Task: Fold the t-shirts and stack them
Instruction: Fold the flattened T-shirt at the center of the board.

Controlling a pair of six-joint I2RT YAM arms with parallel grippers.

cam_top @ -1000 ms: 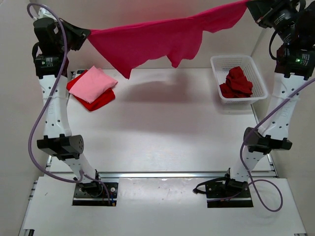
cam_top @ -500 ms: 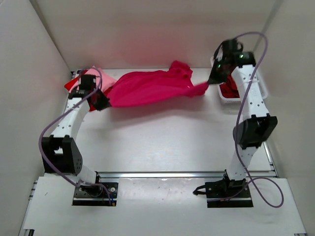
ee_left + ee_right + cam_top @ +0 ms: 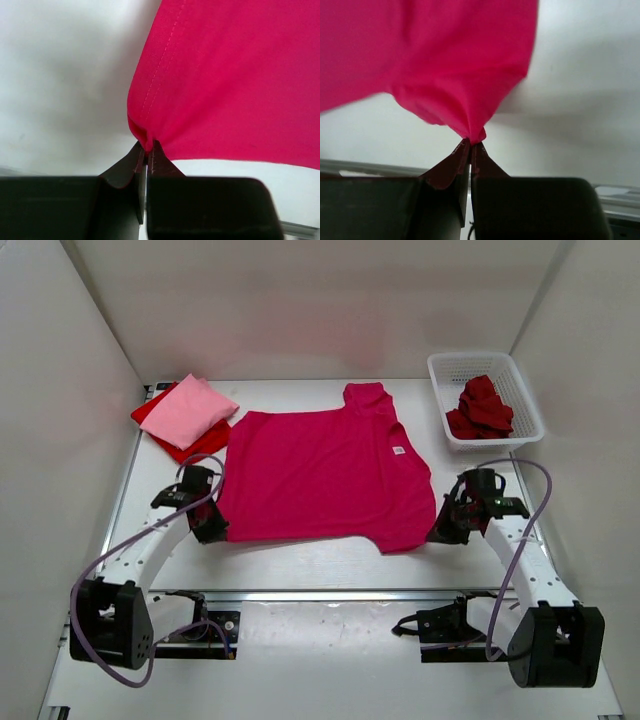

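From above, a white counter sits boxed in by a plain white back wall and white side panels, with a metal rail running across its near edge. The magenta shirt lies spread flat across the middle of the counter, neck toward the right and one sleeve toward the back wall, and a small white label shows near its right side. The left arm and right arm reach low over the counter, and the left jaws and right jaws sit at the shirt's two near corners. In the far left corner the pink shirt rests folded on top of the bright red shirt, also folded. In the far right corner a white lattice basket holds the dark red shirt, crumpled. In the left wrist view, the left jaws are pinched tight on a corner of the magenta shirt, whose stitched hem runs up from the dark tips, and bare, softly shadowed white counter fills the left side. In the right wrist view, the right jaws are likewise clamped on a bunched corner of the same shirt, the cloth fanning upward and leftward, with pale counter behind and to the right.
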